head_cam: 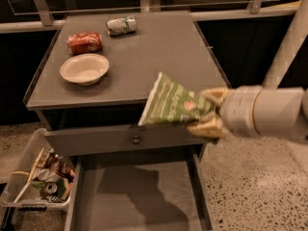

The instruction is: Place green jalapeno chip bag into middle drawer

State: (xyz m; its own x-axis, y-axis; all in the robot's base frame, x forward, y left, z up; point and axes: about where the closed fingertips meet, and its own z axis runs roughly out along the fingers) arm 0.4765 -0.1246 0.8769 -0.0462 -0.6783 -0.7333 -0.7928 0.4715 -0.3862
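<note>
A: Where is the drawer [139, 201]?
B: Pulled open, below the tabletop's [163, 57] front edge.
A: And the gripper [208, 111]?
B: Off the front right corner, clamped on the bag's [168, 105] right end. The bag hangs in the air across the front edge.
A: Smaller things?
B: A bowl [84, 69] near the left edge, a red can [84, 42] behind it, and a silver can [121, 25] by the back edge.

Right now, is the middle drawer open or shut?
Open: the middle drawer is out, bare floor showing below the knobbed drawer front. The gripper holds the green jalapeno chip bag at the front edge of the cabinet top.
</note>
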